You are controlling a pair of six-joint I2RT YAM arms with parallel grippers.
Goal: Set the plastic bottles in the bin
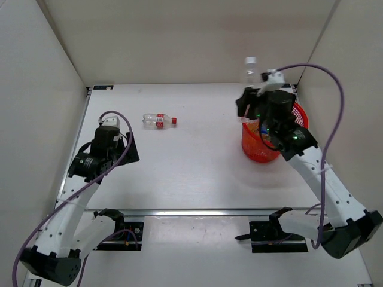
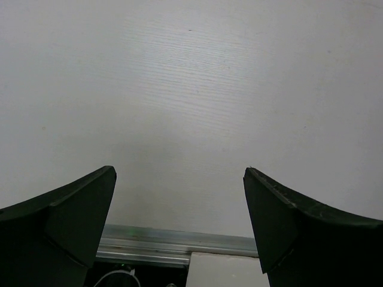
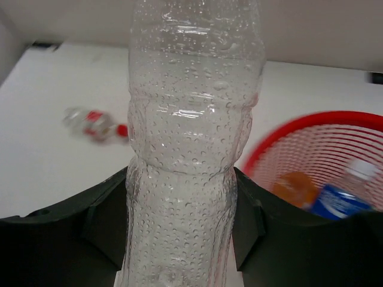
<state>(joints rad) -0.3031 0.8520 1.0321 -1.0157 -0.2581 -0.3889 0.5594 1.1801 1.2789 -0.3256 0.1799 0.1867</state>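
My right gripper (image 1: 256, 95) is shut on a clear, label-less plastic bottle (image 1: 250, 72) with a white cap, held upright above the left rim of the red mesh bin (image 1: 263, 149). In the right wrist view the bottle (image 3: 191, 137) fills the middle between my fingers (image 3: 108, 221). The bin (image 3: 335, 137) holds an orange bottle (image 3: 294, 188) and a blue-labelled bottle (image 3: 344, 194). A clear bottle with red label and cap (image 1: 159, 121) lies on the table, also in the right wrist view (image 3: 96, 124). My left gripper (image 1: 122, 140) is open and empty over bare table (image 2: 179, 173).
Off-white walls enclose the white table on the left, back and right. A metal rail (image 2: 173, 245) runs along the table's near edge, by the arm bases.
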